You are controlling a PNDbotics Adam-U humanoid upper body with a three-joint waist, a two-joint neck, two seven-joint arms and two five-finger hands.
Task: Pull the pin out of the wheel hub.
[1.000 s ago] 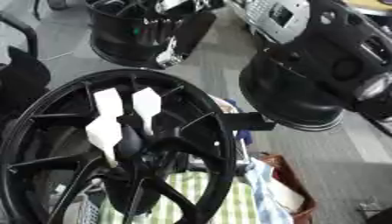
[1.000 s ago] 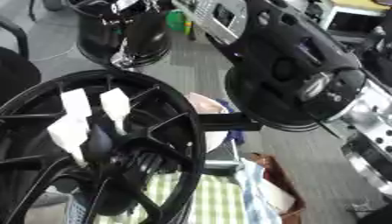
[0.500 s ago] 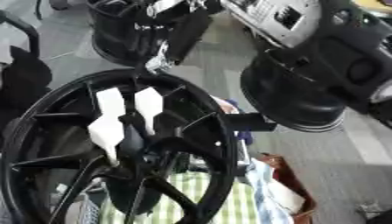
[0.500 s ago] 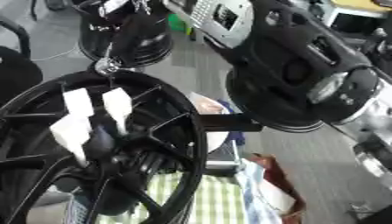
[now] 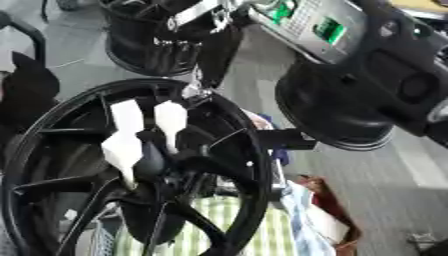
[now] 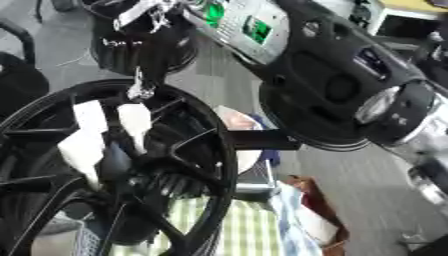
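A large black spoked wheel (image 5: pixel 236 150) stands tilted at the lower left. Three white pieces (image 5: pixel 171 117) stick up beside its dark hub (image 5: pixel 153 155); I cannot make out which part is the pin. My right arm (image 6: pixel 350 85), bulky and black with silver joints, comes in from the upper right. My right hand (image 5: pixel 214 55) hangs from the top with a dark finger stretched straight down, and its silvery tip (image 5: pixel 196 92) is at the wheel's upper rim, just above the white pieces. It holds nothing. The left hand does not show.
A second black wheel (image 5: pixel 144 55) stands on the grey floor behind. The grey part with green panels (image 5: pixel 315 27) at the top is part of my right arm. Under the wheel lies a green checked cloth (image 5: pixel 223 220), and to the right of it a brown box (image 5: pixel 328 215).
My right hand has moved a little across to the near wheel's upper rim. The wheel and white pieces have stayed put.
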